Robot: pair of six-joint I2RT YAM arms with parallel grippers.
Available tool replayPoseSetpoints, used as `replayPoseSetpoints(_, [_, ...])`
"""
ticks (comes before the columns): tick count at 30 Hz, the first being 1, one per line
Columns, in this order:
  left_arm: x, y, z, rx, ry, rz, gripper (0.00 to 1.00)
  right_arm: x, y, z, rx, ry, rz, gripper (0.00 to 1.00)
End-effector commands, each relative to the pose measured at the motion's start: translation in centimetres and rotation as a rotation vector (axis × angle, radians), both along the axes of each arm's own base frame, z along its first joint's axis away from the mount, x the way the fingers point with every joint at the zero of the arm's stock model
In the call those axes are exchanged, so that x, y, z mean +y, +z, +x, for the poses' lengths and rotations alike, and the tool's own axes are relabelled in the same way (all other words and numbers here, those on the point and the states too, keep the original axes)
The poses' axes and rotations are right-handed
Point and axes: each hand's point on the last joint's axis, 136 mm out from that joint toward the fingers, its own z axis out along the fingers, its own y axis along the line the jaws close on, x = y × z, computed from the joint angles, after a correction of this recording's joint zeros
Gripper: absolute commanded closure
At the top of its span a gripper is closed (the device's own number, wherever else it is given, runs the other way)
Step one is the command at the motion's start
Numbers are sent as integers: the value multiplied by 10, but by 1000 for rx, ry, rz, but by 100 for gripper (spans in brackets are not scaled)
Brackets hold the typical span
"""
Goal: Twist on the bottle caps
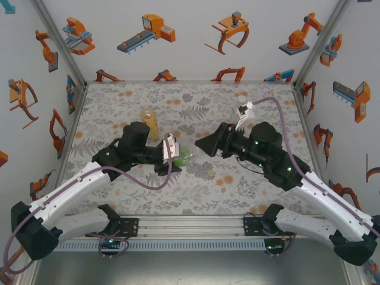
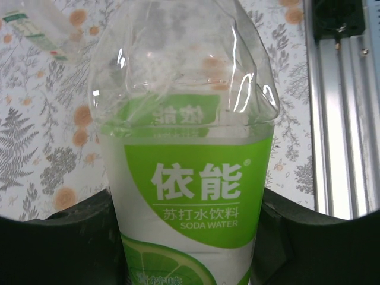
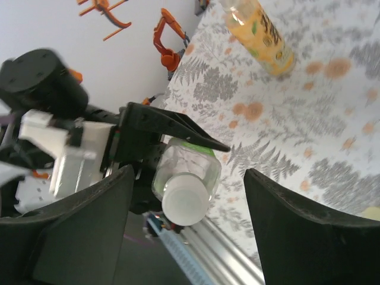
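Left gripper (image 2: pixel 189 237) shut around clear bottle (image 2: pixel 196 178), held at label, tipped sideways, mid table. Bottle judged thin, soft, light, easily squashed; best squeezed gently at label. White cap (image 3: pixel 184 205) seen on its mouth; small, hard, to be pinched at rim. Right gripper (image 3: pixel 189 178) spread wide, facing cap, nothing held. Counted: three bottles, amber bottle (image 1: pixel 148 122) farther back; two caps, yellow-green cap (image 1: pixel 209 173) loose on table.

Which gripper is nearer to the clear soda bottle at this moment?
Left. The left gripper is shut on the bottle, holding its labelled body. The right gripper is open, facing the white cap and apart from it.
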Motion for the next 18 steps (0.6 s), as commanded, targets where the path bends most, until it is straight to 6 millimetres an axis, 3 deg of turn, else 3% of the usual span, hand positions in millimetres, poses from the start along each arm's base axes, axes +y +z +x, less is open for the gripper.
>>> replayPoseSetpoints(1, [-7,20,-18,-4,-125,-53,100,-3,14,-26,-283,150,-158,35])
replayPoseSetpoints(5, [-8,17,-28,36,-186,-35,100,4,17,-64,-560,405,-290,37])
replayPoseSetpoints(10, [-9,14,-34,64,-219,-21,100,6,5,-108,-832,741,-426,39])
replayPoseSetpoints(18, [-9,11,-39,74,-245,-1,100,17,0,-104,-977,806,-476,45])
